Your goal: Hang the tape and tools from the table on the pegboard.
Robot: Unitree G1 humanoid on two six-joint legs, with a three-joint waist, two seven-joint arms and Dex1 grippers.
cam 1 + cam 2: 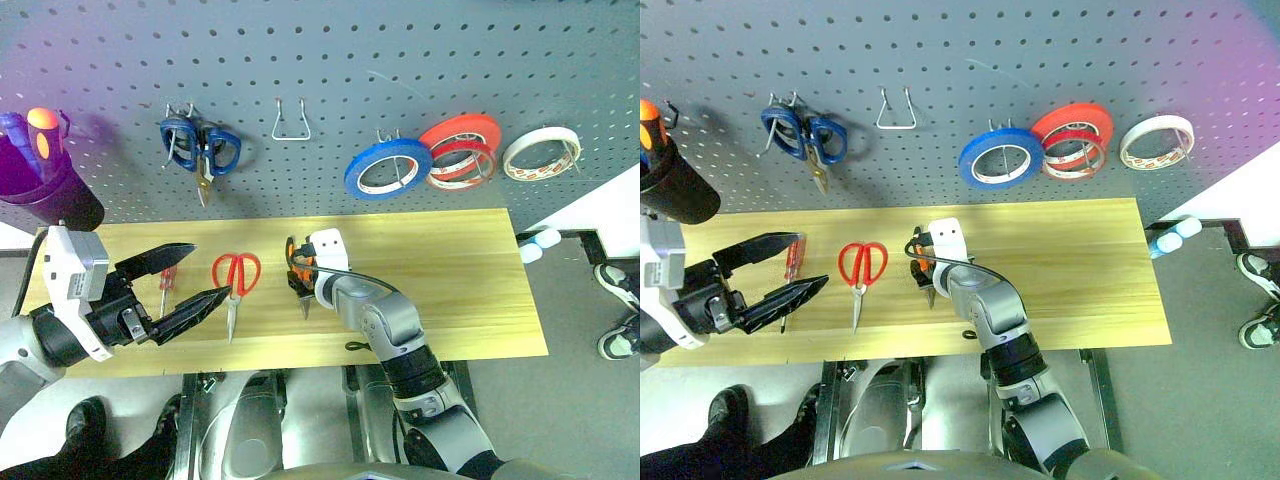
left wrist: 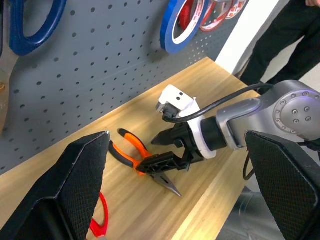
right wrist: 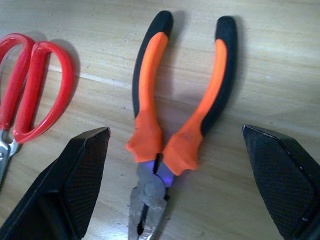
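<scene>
On the light yellowish wooden table (image 1: 460, 290), the right gripper (image 3: 175, 150) hovers with fingers spread wide either side of the orange-and-black long-nosed pliers (image 3: 172, 115), gripping nothing. Left, the other gripper (image 1: 185, 285) gapes empty near the red-handled scissors (image 1: 235, 275). Far back, whitish tape ring (image 1: 541, 153) hangs on the blue-grey pegboard (image 1: 330, 60).

The desk (image 1: 450, 290) is light yellowish wood with visible grain and a smooth, faintly shiny face. The pliers (image 3: 170, 125) have matt rubbery orange-and-black handles and dull grey metal at the joint. The red scissors (image 1: 234, 280) look like glossy plastic. The pegboard (image 1: 400, 60) is matt blue-grey with bare wire hooks (image 1: 290, 122).
</scene>
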